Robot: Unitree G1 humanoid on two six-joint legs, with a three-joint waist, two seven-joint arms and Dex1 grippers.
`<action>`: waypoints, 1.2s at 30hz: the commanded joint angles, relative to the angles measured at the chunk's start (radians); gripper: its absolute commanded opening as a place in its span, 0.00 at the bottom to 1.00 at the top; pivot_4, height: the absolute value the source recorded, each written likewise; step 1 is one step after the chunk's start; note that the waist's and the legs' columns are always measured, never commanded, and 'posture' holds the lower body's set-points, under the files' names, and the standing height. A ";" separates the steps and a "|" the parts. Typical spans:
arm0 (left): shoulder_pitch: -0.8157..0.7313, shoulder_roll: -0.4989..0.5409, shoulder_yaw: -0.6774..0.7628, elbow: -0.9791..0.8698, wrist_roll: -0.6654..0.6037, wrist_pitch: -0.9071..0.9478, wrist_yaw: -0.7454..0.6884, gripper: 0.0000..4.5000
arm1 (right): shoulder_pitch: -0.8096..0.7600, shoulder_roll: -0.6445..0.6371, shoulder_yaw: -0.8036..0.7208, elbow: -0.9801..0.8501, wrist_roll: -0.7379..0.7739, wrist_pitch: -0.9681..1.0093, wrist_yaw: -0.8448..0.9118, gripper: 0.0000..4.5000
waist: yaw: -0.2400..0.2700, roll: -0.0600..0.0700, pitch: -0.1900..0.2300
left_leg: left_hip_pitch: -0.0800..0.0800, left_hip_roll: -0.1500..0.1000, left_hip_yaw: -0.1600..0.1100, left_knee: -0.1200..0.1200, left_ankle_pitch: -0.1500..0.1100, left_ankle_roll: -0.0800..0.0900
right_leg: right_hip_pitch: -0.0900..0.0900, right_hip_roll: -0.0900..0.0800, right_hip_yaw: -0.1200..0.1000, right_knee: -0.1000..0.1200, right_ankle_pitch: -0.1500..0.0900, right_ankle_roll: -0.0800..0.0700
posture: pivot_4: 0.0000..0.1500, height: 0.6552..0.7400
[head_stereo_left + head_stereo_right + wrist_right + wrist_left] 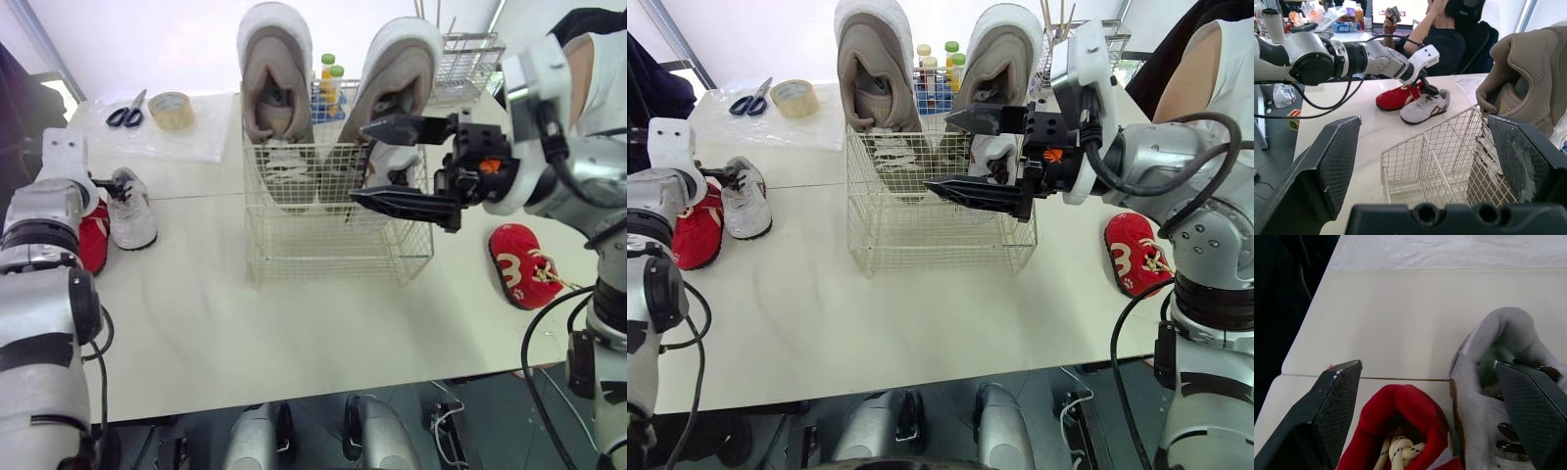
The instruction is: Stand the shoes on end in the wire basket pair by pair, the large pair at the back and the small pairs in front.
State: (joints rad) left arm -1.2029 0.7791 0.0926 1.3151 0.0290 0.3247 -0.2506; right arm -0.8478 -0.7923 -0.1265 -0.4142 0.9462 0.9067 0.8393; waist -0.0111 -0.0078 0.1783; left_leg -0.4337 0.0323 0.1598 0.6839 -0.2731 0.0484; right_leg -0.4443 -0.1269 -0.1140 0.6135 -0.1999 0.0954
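Shoes sit right at the left claw (1428, 364), which is spread wide. One finger is on the outer side of a small red shoe (1400, 411), and the other is at the mouth of the small grey shoe (1484, 396) beside it. I cannot tell whether either finger touches. These two small shoes lie side by side, touching, at the left edge of the counter (245, 333).

The right claw (358, 162) is also spread and holds nothing. It hovers at the right front part of the wire basket (323, 245), with its fingers pointing toward the robot's left.

The large pair (276, 88), beige, stands on end at the back of the basket, toes down and heels high above the rim. The front of the basket has a small grey shoe in it, at the right.

A second red shoe (524, 264) lies on the counter to the right of the basket, well apart from it.

At the back left, scissors (127, 113) and a tape roll (170, 110) rest on a plastic sheet (186, 142). Bottles (331, 78) stand behind the basket, and a small wire rack (468, 61) is at the back right. In the right wrist view a person (1440, 34) sits in a chair beyond the counter.
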 commanded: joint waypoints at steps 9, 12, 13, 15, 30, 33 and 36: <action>-0.039 -0.027 -0.022 0.019 0.071 -0.006 -0.046 0.08 | -0.022 -0.008 -0.013 -0.019 -0.022 -0.033 0.001 1.00 | -0.001 0.000 0.000 | 0.000 0.000 0.000 0.000 0.000 0.000 | 0.000 0.000 0.000 0.000 0.000 0.000 | 1.00 1.00; -0.020 -0.035 -0.021 0.023 0.079 -0.007 -0.039 0.00 | -0.017 -0.012 -0.018 -0.025 -0.021 -0.031 -0.004 1.00 | -0.002 0.000 0.000 | 0.000 0.000 0.000 0.000 0.000 0.000 | 0.000 0.000 0.000 0.000 0.000 0.000 | 1.00 1.00; -0.018 -0.036 -0.015 0.023 0.076 -0.008 -0.035 0.00 | -0.016 -0.014 -0.019 -0.026 -0.021 -0.031 -0.006 1.00 | -0.002 0.000 0.000 | 0.000 0.000 0.000 0.000 0.000 0.000 | 0.000 0.000 0.000 0.001 0.000 0.000 | 1.00 1.00; -0.014 -0.036 0.006 0.025 0.062 -0.005 -0.016 0.00 | -0.012 -0.018 -0.022 -0.031 -0.021 -0.029 -0.009 1.00 | -0.002 0.000 0.000 | 0.000 0.000 0.000 0.000 0.000 0.000 | 0.000 0.000 0.000 0.001 0.000 0.000 | 1.00 1.00; 0.021 -0.017 0.188 0.020 -0.061 0.018 0.087 0.61 | -0.011 -0.025 -0.012 -0.027 -0.027 -0.036 -0.004 1.00 | -0.001 0.000 0.000 | 0.000 0.000 0.000 0.001 0.000 0.000 | 0.000 0.000 0.000 0.001 0.000 0.000 | 1.00 1.00; 0.048 -0.025 0.183 0.021 -0.057 0.040 0.075 0.61 | -0.012 -0.028 -0.006 -0.025 -0.039 -0.041 0.005 1.00 | -0.002 0.000 0.000 | 0.000 0.000 0.000 0.001 0.000 0.000 | 0.000 0.000 0.000 0.001 0.000 0.000 | 1.00 1.00; 0.059 -0.035 0.177 0.021 -0.055 0.050 0.071 0.61 | -0.016 -0.026 -0.003 -0.022 -0.045 -0.043 0.011 1.00 | -0.003 0.000 -0.001 | 0.000 0.000 0.000 0.001 0.000 0.000 | 0.000 0.000 0.000 0.001 0.000 0.000 | 1.00 1.00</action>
State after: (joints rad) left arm -1.1646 0.7404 0.2675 1.3312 -0.0307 0.3490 -0.1761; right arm -0.8468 -0.8037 -0.1220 -0.4193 0.9074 0.8863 0.8441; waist -0.0146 -0.0081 0.1777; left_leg -0.4337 0.0322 0.1599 0.6848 -0.2730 0.0488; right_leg -0.4442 -0.1269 -0.1140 0.6148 -0.1998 0.0956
